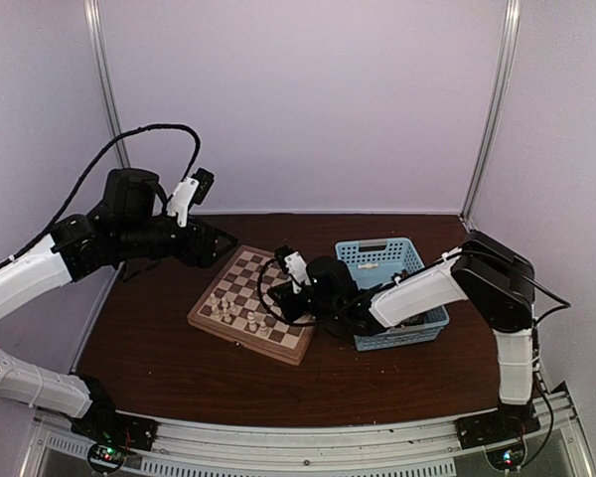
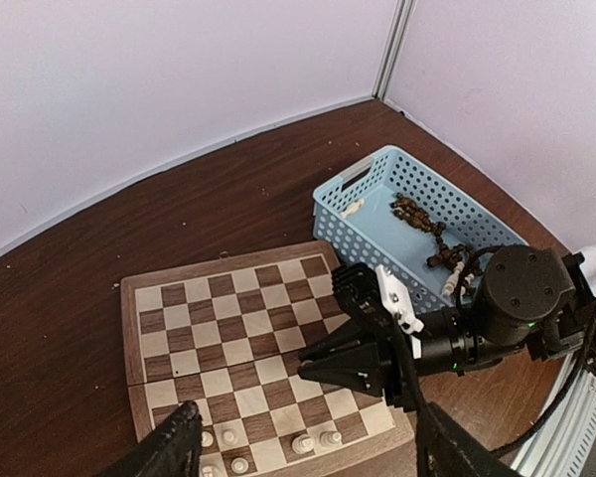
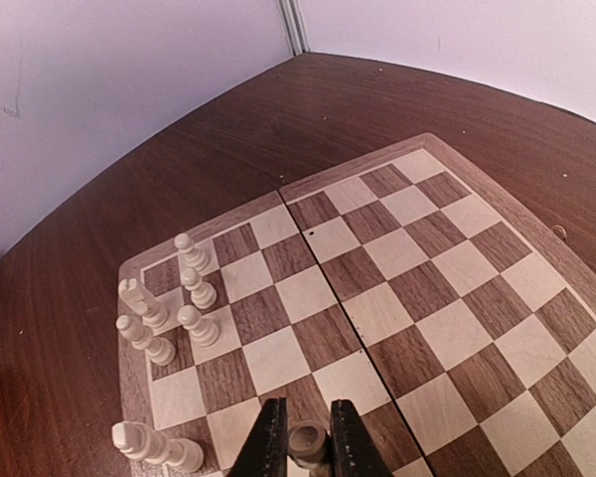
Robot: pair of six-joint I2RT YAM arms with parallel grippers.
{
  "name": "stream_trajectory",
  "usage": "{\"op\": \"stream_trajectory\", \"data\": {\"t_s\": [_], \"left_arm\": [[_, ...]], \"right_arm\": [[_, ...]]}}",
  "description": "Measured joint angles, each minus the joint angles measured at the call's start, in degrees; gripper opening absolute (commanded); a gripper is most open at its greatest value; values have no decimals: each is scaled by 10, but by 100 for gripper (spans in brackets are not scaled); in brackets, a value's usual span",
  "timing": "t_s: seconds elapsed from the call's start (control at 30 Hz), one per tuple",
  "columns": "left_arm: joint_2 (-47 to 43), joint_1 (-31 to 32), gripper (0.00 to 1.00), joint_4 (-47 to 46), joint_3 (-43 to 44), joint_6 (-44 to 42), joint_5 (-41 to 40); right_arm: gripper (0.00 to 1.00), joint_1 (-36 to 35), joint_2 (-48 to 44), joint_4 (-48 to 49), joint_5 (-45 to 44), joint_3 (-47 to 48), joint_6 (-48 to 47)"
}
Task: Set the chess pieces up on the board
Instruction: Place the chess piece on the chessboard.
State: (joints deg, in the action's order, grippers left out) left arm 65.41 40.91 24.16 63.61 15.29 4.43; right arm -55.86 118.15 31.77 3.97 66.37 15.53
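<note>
The wooden chessboard (image 1: 240,283) lies at the table's middle left. Several cream pieces (image 1: 224,309) stand along its near-left edge; they also show in the right wrist view (image 3: 195,288) and the left wrist view (image 2: 316,439). My right gripper (image 1: 276,296) hovers low over the board's near-right part. In its wrist view the right gripper (image 3: 307,422) is shut on a small pale chess piece (image 3: 308,445) above a near-edge square. My left gripper (image 1: 223,244) hangs above the board's far-left corner. Its fingers (image 2: 174,447) are spread wide and empty.
A light-blue perforated basket (image 1: 409,254) stands right of the board, touching my right arm. In the left wrist view the basket (image 2: 330,199) holds several dark brown pieces (image 2: 422,214) and a couple of cream ones (image 2: 351,209). Walls close the back and both sides.
</note>
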Motion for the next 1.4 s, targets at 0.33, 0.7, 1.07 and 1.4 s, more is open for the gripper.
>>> {"op": "stream_trajectory", "data": {"t_s": [0.33,0.7,1.07,1.4], "left_arm": [[2,0,74,6,-11,-7,-3],[6,0,74,15,-11,-9,-3],[7,0,74,21,-11,-9,-3],[24,-1,98,48,-7,13,-29]], "right_arm": [[16,14,28,-21,1,18,9],[21,15,31,-33,3,19,9],[26,16,30,-38,3,19,7],[39,16,-28,-71,4,13,-8]]}}
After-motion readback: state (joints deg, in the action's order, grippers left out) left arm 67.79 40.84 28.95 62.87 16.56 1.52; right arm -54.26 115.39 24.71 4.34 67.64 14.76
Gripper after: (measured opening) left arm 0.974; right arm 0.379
